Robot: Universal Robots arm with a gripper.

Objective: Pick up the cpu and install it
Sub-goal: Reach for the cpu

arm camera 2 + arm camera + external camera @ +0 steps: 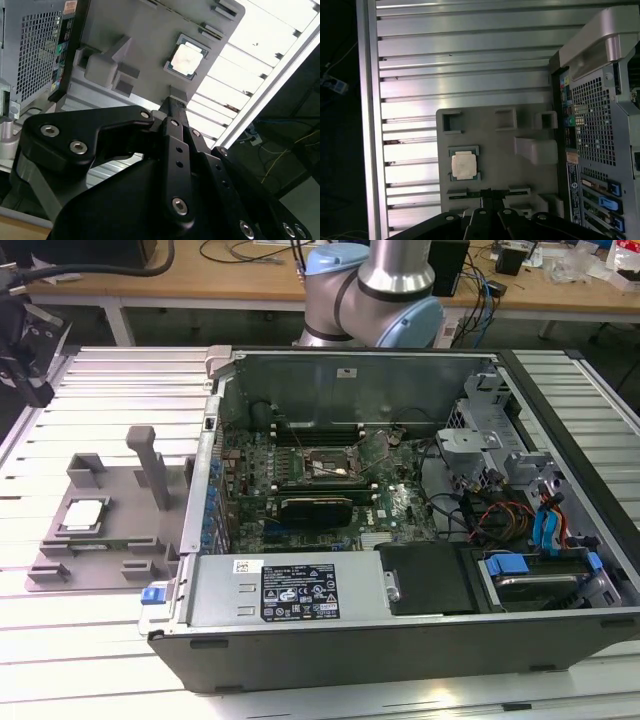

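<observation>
At the exterior view's left, the tray (pixel 120 542) lies on the slatted table, and the cpu (pixel 83 514) sits in a square pocket on the side of the tray away from the case. It lies flat with its bright metal lid facing up. Being square, it has no real long axis. In both wrist views its edges run parallel to the pocket's and the tray's edges, and it does not look skewed or tipped. The gripper (pixel 487 192) hangs above the tray with its tips aimed at a slot just beside the cpu's pocket. It is clear of the chip and touches nothing. In the second wrist view the fingers (pixel 171 106) come together to a single narrow point with nothing between them, so the pincer looks closed and empty. Further right in the exterior view stands the open case (pixel 300 585), with the board lying flat inside it. The socket (pixel 322 466) appears as a dark framed square near the middle of the board, and as far as I can judge it is empty. So none of the task is done: the chip is not yet lifted, and both the pick and the seating in the socket remain.
</observation>
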